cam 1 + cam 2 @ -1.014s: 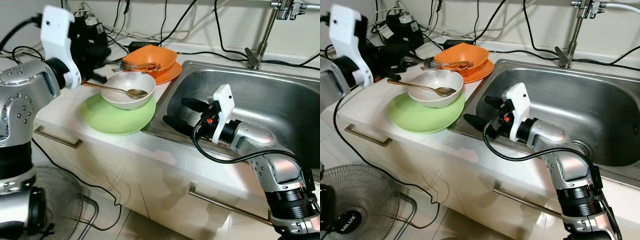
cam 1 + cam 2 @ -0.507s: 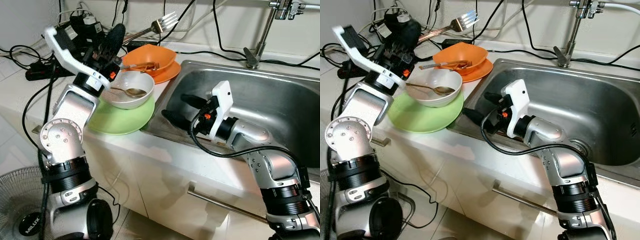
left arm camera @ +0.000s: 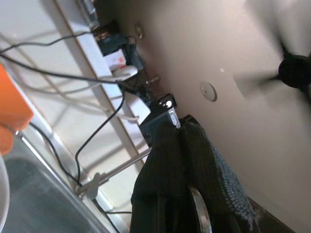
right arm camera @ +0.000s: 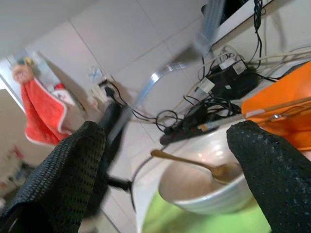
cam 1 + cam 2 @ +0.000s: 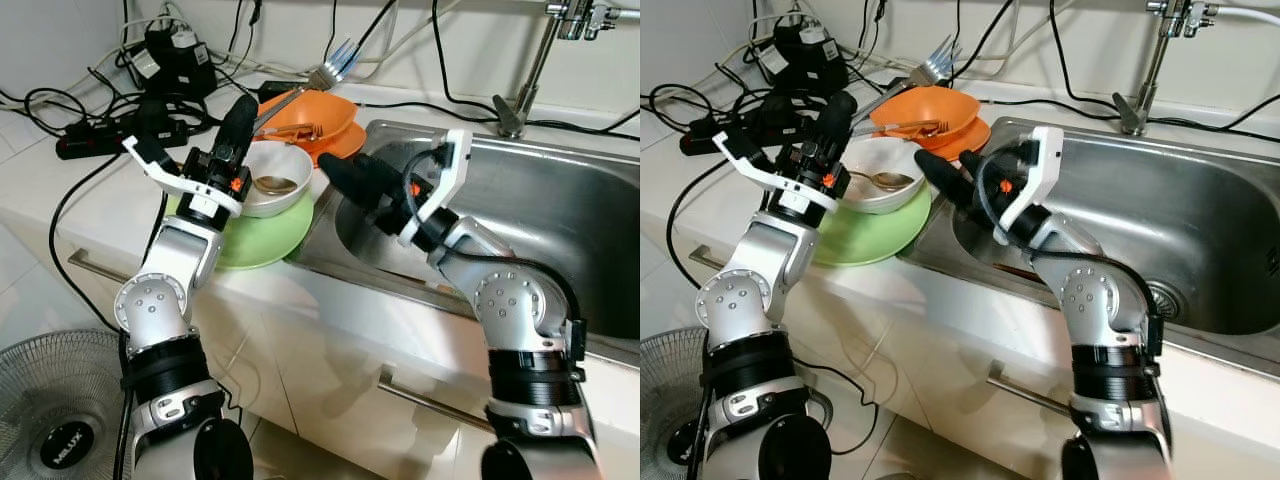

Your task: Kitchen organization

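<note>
A steel sink (image 5: 560,215) is set into a white surface (image 5: 95,195), with a tangle of black cables and power adapters (image 5: 165,75) along the back wall. Beside the sink's left edge sits a light green plate (image 5: 262,236) carrying a white bowl (image 5: 285,172) with a gold spoon (image 5: 872,179) resting inside. Just behind it, an orange bowl (image 5: 318,113) sits on an orange plate (image 5: 962,141), with more cutlery lying across the bowl.

The step in hand looks like clearing cutlery off the stacked dishes. The left pincer (image 5: 236,120) is raised above the white bowl, clenched on the handle of a silver fork (image 5: 318,80) whose tines point up and toward the back wall, over the orange bowl. The left arm is bent at the elbow, its forearm rising steeply from the front of the surface.

The right pincer (image 5: 352,182) reaches out of the sink area toward the dishes, its two black fingers (image 4: 269,170) spread wide and gripping nothing. It hovers just beside the white bowl's rim, over the sink's left edge. The right arm is folded sharply, elbow low in front of the sink, forearm angled up and to the left.

The next move probably calls for passing the fork to the right pincer or lowering it into the sink, while keeping clear of the bowl's rim.
</note>
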### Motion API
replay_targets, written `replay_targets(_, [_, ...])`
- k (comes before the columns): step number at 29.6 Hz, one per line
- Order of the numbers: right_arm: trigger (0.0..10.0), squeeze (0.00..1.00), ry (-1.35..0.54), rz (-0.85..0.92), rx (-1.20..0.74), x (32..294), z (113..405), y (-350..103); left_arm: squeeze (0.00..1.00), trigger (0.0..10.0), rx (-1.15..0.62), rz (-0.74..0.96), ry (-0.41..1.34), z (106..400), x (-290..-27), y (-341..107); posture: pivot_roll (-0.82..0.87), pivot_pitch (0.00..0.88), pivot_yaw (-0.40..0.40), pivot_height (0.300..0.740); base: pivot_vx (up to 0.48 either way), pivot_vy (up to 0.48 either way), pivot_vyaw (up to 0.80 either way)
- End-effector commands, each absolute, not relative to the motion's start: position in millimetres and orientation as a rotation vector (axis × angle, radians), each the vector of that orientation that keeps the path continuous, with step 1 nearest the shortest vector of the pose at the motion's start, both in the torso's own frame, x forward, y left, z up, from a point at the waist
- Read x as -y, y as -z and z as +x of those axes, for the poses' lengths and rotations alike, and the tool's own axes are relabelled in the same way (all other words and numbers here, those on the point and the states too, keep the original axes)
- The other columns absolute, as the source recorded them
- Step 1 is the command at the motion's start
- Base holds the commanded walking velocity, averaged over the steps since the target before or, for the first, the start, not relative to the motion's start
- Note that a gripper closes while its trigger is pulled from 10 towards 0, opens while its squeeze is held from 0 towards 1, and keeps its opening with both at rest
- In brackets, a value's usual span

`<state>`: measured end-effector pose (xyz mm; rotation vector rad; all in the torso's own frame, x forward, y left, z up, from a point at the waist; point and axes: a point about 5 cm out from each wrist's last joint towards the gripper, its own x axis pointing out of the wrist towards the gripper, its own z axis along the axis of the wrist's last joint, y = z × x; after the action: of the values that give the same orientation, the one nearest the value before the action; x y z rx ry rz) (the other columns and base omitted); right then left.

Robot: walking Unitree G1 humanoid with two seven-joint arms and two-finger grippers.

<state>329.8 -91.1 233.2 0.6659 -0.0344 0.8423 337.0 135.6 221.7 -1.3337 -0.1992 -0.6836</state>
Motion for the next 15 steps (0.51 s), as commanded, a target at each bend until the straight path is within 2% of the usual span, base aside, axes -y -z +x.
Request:
replay_targets(1, [10.0, 0.0, -0.85, 0.726, 0.014, 88, 331, -237, 0.0, 0.0, 0.193, -1.367, 0.741, 337, -122, -223, -0.08, 0.0, 0.116, 0.74, 0.0, 0.0, 0.0])
replay_targets(4, [10.0, 0.0, -0.85, 0.764, 0.009, 87, 333, -239, 0.0, 0.0, 0.178, -1.382, 0.77, 336, -116, -223, -0.08, 0.0, 0.116, 0.74, 0.0, 0.0, 0.0])
replay_targets(5, [10.0, 0.0, -0.853, 0.791, 0.01, 84, 335, -241, 0.0, 0.0, 0.152, -1.383, 0.801, 336, -106, -223, -0.09, 0.0, 0.118, 0.74, 0.0, 0.0, 0.0])
replay_targets(15, [10.0, 0.0, -0.813, 0.804, -0.02, 80, 341, -232, 0.0, 0.0, 0.044, -1.377, 0.887, 329, -78, -213, -0.09, 0.0, 0.118, 0.74, 0.0, 0.0, 0.0])
